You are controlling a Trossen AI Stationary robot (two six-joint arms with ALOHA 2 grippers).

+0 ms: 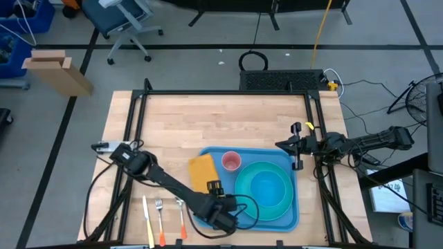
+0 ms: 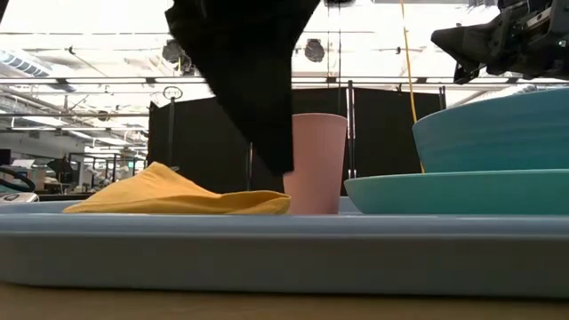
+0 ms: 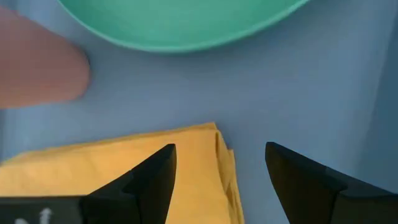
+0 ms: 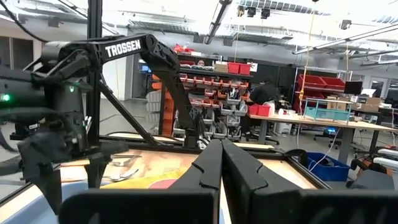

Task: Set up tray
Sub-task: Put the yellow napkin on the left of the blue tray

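Pale wood bench [image 1: 221, 124] inside a black frame, grey floor and an office chair [image 1: 121, 17] beyond. Blue tray [image 1: 294, 207] lies at the bench's near edge, carrying a yellow napkin [image 1: 201, 171], pink cup [image 1: 231, 162] and turquoise plate [image 1: 266, 191]. Left tool [image 3: 217, 177] hangs part open over the napkin's corner. Right tool [image 4: 221, 163], pressed closed, hovers by the tray's far right corner. The high and right wrist views show cutlery [image 1: 160, 218] left of the tray.

On the wooden counter [image 1: 221, 117] sits the large flat light-blue plastic tray [image 1: 294, 220]. In it, from my left: folded yellow cloth napkin [image 1: 202, 171], small pink plastic cup [image 1: 231, 162], round turquoise plate [image 1: 243, 181] carrying a turquoise bowl [image 1: 270, 189]. Left of the tray lie a fork [image 1: 160, 214] and two more utensils.
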